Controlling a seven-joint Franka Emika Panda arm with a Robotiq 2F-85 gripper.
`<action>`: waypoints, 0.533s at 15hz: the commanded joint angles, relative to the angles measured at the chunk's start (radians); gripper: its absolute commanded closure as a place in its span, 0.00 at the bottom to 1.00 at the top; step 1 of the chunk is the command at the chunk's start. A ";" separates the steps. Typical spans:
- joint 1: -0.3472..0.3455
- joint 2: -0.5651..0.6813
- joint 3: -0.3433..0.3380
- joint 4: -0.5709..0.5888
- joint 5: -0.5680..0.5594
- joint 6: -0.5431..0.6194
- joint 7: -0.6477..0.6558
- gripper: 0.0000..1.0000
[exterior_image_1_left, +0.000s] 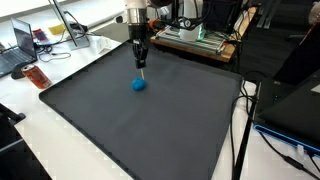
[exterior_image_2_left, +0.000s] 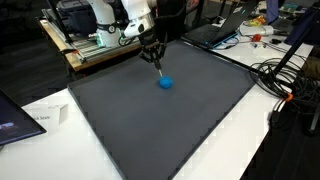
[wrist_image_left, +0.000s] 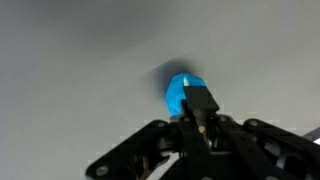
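A small blue ball (exterior_image_1_left: 139, 84) (exterior_image_2_left: 166, 82) lies on a dark grey mat (exterior_image_1_left: 150, 130) (exterior_image_2_left: 170, 130), toward its far side. My gripper (exterior_image_1_left: 140, 55) (exterior_image_2_left: 152, 52) hangs just above and behind the ball, shut on a slim pale stick (exterior_image_1_left: 141, 70) (exterior_image_2_left: 158, 66) that points down at it. In the wrist view my gripper's black fingertips cover the right part of the ball (wrist_image_left: 177, 92), with the stick's pale end showing just past them. The stick's tip seems to touch the ball.
The mat lies on a white table (exterior_image_1_left: 30, 140). A laptop (exterior_image_1_left: 15, 50) and a red object (exterior_image_1_left: 38, 77) sit by one mat corner. A machine (exterior_image_1_left: 195, 38) (exterior_image_2_left: 95, 40) stands behind the arm. Cables (exterior_image_1_left: 245, 110) (exterior_image_2_left: 280, 75) run along another edge, near a second laptop (exterior_image_2_left: 15, 120).
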 joint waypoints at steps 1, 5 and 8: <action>0.015 0.048 -0.014 0.041 -0.053 -0.018 0.060 0.97; 0.033 0.085 -0.022 0.068 -0.124 -0.027 0.125 0.97; 0.049 0.113 -0.032 0.091 -0.191 -0.041 0.182 0.97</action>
